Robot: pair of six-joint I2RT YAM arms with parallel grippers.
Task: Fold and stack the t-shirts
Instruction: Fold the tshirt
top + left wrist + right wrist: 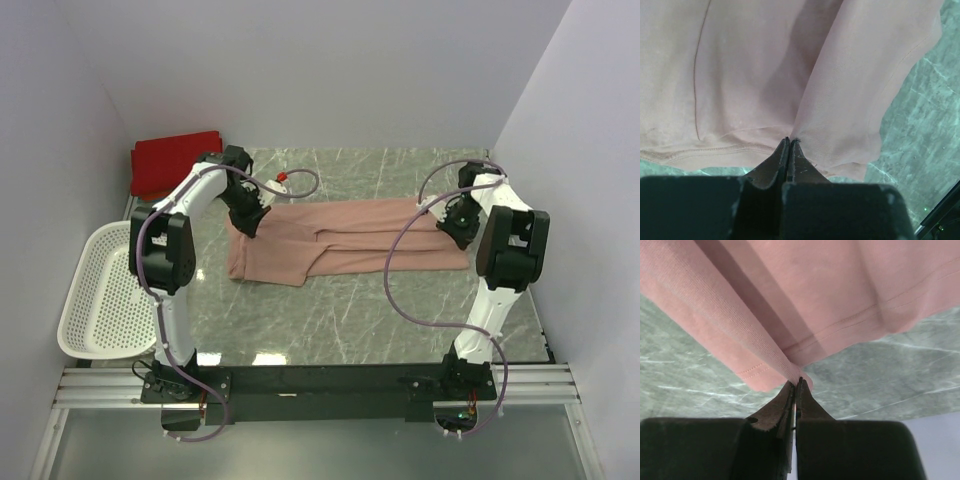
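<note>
A dusty-pink t-shirt (345, 240) lies stretched in a long band across the marble table, part folded. My left gripper (250, 222) is at its left end, shut on a pinch of the pink cloth (740, 75); the jaw tips (789, 140) meet with fabric bunched at them. At the shirt's right end my right gripper (455, 228) is shut on a folded hem of the same shirt (830, 295), the cloth drawn tight up from its tips (798, 383). A folded red t-shirt (176, 160) lies at the back left corner.
A white perforated basket (100, 300) sits off the table's left edge beside the left arm. A small red-and-white object (284, 178) is part of my left gripper. Grey walls close in on both sides and the back.
</note>
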